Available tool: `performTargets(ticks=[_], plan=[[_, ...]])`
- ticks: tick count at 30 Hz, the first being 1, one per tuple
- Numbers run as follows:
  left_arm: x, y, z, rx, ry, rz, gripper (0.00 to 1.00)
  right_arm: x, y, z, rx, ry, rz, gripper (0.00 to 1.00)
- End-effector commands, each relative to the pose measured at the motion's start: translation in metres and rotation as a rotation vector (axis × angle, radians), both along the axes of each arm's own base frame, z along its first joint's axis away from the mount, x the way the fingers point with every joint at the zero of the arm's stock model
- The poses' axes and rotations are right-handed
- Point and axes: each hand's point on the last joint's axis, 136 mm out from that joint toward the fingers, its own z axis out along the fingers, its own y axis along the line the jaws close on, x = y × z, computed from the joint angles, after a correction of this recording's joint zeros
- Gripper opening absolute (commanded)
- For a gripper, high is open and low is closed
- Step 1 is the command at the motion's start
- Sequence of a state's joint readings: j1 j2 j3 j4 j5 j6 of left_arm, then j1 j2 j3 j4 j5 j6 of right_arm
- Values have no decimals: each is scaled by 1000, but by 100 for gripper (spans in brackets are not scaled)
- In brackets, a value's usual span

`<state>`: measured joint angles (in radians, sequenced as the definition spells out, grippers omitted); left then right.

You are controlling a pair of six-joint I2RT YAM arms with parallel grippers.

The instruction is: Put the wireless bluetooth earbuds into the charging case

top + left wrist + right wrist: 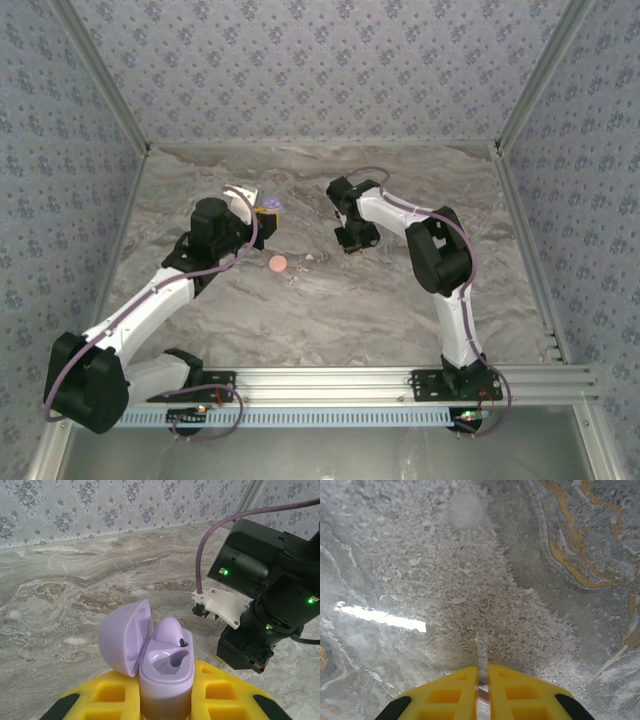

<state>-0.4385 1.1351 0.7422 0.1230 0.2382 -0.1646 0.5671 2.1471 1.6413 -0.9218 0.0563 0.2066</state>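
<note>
My left gripper is shut on the lavender charging case and holds it upright above the table, its lid hinged open to the left. One lavender earbud sits in the case's far slot, and the near slot is hollow. From above, the case shows at the left gripper's tip. My right gripper points straight down just over the marble, its yellow fingers shut to a narrow slit. A thin pale sliver shows in that slit; I cannot tell what it is.
A salmon-pink disc lies on the marble table between the arms, with tiny pale pink specks just right of it. The right arm's black wrist hangs close to the right of the held case. Patterned walls enclose three sides.
</note>
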Motion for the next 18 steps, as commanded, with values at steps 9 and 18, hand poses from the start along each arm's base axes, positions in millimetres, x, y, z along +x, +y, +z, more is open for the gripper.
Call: performTargets(ticks=[9,18], plan=[[2,1,7,-7,-25,0,12,-25,-15,8,-82,39,111,15],[1,2,6,-5,-26,4,12,-25,-7,31,-29,-8,111,20]])
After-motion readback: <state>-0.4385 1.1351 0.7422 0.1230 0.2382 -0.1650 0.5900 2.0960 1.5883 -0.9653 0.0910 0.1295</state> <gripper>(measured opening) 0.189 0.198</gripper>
